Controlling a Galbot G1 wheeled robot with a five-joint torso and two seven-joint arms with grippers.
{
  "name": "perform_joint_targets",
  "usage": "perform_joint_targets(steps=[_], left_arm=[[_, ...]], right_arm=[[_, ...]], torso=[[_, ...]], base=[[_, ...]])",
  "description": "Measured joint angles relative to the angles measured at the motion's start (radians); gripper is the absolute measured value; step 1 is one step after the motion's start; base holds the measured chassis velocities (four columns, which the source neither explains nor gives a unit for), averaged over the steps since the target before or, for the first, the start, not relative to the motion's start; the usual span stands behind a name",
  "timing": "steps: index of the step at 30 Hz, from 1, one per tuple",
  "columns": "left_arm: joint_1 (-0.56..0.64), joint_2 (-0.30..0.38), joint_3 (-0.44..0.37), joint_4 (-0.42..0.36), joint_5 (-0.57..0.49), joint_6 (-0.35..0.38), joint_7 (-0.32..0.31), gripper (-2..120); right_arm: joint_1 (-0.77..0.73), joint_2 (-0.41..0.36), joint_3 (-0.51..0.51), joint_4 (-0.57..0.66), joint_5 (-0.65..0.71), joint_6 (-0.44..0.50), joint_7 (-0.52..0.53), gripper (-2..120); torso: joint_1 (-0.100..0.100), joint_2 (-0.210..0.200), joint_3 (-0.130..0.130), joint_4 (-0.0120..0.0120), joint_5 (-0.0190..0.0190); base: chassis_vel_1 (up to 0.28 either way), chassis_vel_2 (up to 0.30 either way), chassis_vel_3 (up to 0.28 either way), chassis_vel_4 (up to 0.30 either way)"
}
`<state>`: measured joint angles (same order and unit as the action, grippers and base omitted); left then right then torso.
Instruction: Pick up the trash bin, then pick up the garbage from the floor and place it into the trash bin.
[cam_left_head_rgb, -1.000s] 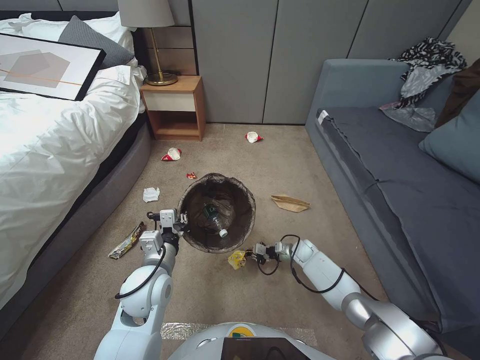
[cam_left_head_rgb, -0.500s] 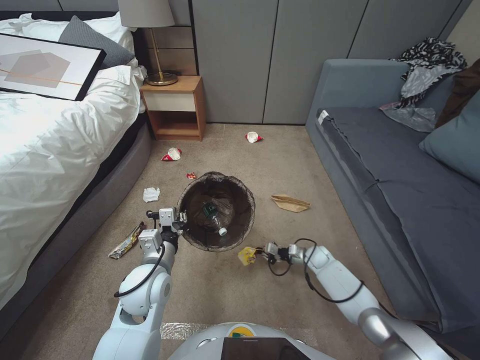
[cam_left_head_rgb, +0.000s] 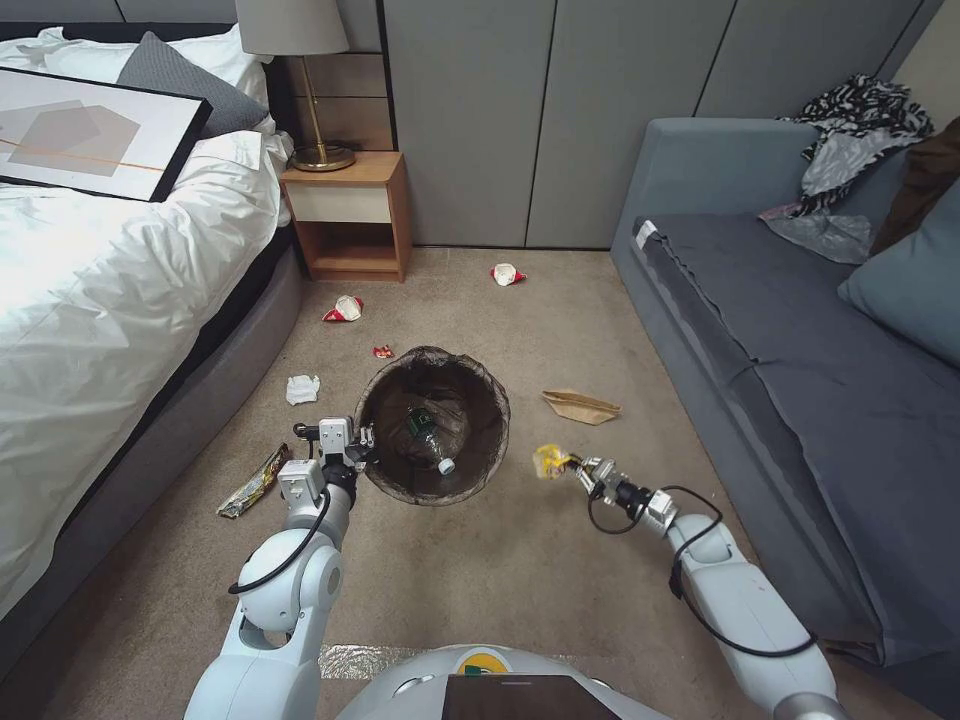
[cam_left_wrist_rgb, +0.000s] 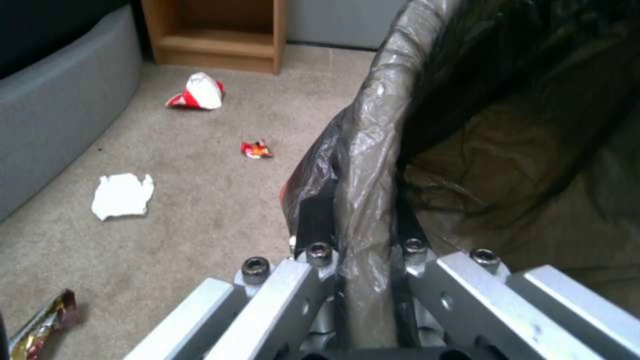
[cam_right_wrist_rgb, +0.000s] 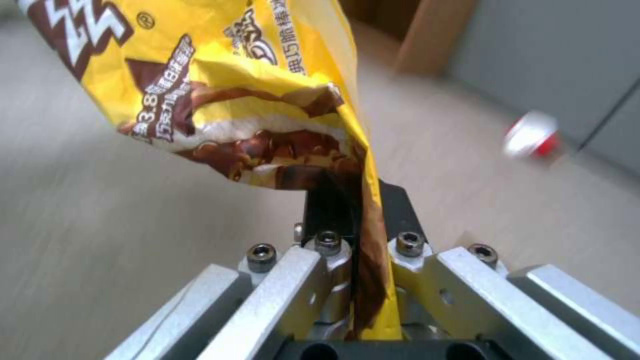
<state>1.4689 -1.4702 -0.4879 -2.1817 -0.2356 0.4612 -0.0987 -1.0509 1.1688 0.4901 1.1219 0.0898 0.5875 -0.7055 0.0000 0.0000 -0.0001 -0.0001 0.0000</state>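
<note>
Right gripper (cam_left_head_rgb: 568, 463) risen and swung rightward, clamped on yellow wrapper (cam_left_head_rgb: 548, 460) beside trash bin (cam_left_head_rgb: 436, 424), left gripper (cam_left_head_rgb: 362, 440) pinching bin's rim.

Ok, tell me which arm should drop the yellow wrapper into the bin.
The right. The right gripper is already shut on the yellow wrapper, raised just beside the trash bin. The left gripper is clamped on the bin's rim, so it looks tied up holding it.
</note>
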Motion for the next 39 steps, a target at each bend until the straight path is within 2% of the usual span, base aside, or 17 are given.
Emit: perform_joint_targets(steps=[2, 3, 6, 8, 9, 11, 12, 14, 16, 18, 19, 22, 24, 27, 37, 39], left_arm=[[0.002, 0.003, 0.005, 0.006, 0.0, 0.0, -0.001, 0], [0.002, 0.003, 0.005, 0.006, 0.0, 0.0, -0.001, 0], [0.004, 0.006, 0.014, 0.011, 0.002, 0.001, -0.001, 0], [0.005, 0.007, 0.016, 0.013, 0.003, 0.001, -0.001, 0], [0.006, 0.007, 0.018, 0.016, 0.004, 0.001, -0.002, 0], [0.008, 0.008, 0.021, 0.018, 0.006, 0.001, -0.002, 0], [0.008, 0.008, 0.021, 0.018, 0.006, 0.001, -0.002, 0], [0.009, 0.008, 0.025, 0.018, 0.007, 0.002, -0.002, 0], [0.01, 0.008, 0.026, 0.018, 0.007, 0.002, -0.002, 0], [0.011, 0.008, 0.031, 0.021, 0.009, 0.003, -0.001, 0], [0.011, 0.008, 0.031, 0.021, 0.009, 0.003, -0.001, 0], [0.015, 0.007, 0.036, 0.022, 0.016, 0.003, 0.0, 0], [0.015, 0.006, 0.037, 0.022, 0.016, 0.003, 0.001, 0], [0.015, 0.004, 0.039, 0.022, 0.019, 0.003, 0.002, 0], [0.015, 0.002, 0.041, 0.022, 0.021, 0.003, 0.003, 0], [0.015, -0.002, 0.046, 0.022, 0.026, 0.003, 0.003, 0]], right_arm=[[-0.045, 0.008, 0.035, 0.115, 0.06, -0.007, 0.025, 0], [-0.045, 0.008, 0.035, 0.115, 0.06, -0.007, 0.025, 0], [-0.085, 0.012, 0.068, 0.262, 0.113, -0.013, 0.051, 0], [-0.095, 0.013, 0.073, 0.302, 0.129, -0.019, 0.06, 0], [-0.11, 0.013, 0.075, 0.371, 0.153, -0.026, 0.073, 0], [-0.126, 0.01, 0.071, 0.475, 0.183, -0.042, 0.093, 0], [-0.126, 0.01, 0.071, 0.475, 0.183, -0.042, 0.093, 0], [-0.138, 0.006, 0.044, 0.582, 0.201, -0.062, 0.113, 0], [-0.14, 0.005, 0.031, 0.614, 0.204, -0.069, 0.12, 0], [-0.14, 0.001, -0.035, 0.719, 0.206, -0.099, 0.16, 0], [-0.14, 0.001, -0.035, 0.719, 0.206, -0.099, 0.16, 0], [-0.121, -0.019, -0.138, 0.795, 0.203, -0.139, 0.208, 0], [-0.118, -0.022, -0.152, 0.802, 0.201, -0.144, 0.213, 0], [-0.098, -0.058, -0.277, 0.841, 0.173, -0.179, 0.257, 0], [-0.088, -0.069, -0.347, 0.844, 0.149, -0.191, 0.272, 0], [-0.077, -0.065, -0.395, 0.824, 0.123, -0.194, 0.276, 0]], torso=[[0.0, 0.0, 0.0, 0.0003, 0.0], [0.0, 0.0, 0.0, 0.0003, 0.0], [0.0, 0.0, 0.0, 0.0002, -0.0006], [0.0, 0.0, 0.0, 0.0004, -0.0006], [0.0, 0.0, 0.0, -0.0003, 0.0006], [0.0, 0.0, 0.0, 0.0, -0.0005], [0.0, 0.0, 0.0, 0.0, -0.0005], [0.0, 0.0, 0.0, 0.0001, -0.0002], [0.0, 0.0, 0.0, 0.0002, -0.0003], [0.0, 0.0, 0.0, 0.0002, -0.0003], [0.0, 0.0, 0.0, 0.0002, -0.0003], [0.0, 0.0, 0.0, 0.0003, -0.0002], [0.0, 0.0, 0.0, 0.0003, -0.0002], [0.0, 0.0, 0.0, 0.0002, -0.0002], [0.0, 0.0, 0.0, 0.0001, -0.0001], [0.0, 0.0, 0.0, 0.0002, -0.0001]], base=[[0.0, 0.0, 0.0, 0.0], [0.0, 0.0, 0.0, 0.0], [0.0, 0.0, 0.0, 0.0], [0.0, 0.0, 0.0, 0.0], [0.0, 0.0, 0.0, 0.0], [0.0, 0.0, 0.0, 0.0], [0.0, 0.0, 0.0, 0.0], [0.0, 0.0, 0.0, 0.0], [0.0, 0.0, 0.0, 0.0], [0.0, 0.0, 0.0, 0.0], [0.0, 0.0, 0.0, 0.0], [0.0, 0.0, 0.0, 0.0], [0.0, 0.0, 0.0, 0.0], [0.0, 0.0, 0.0, 0.0], [0.0, 0.0, 0.0, 0.0], [0.0, 0.0, 0.0, 0.0]])
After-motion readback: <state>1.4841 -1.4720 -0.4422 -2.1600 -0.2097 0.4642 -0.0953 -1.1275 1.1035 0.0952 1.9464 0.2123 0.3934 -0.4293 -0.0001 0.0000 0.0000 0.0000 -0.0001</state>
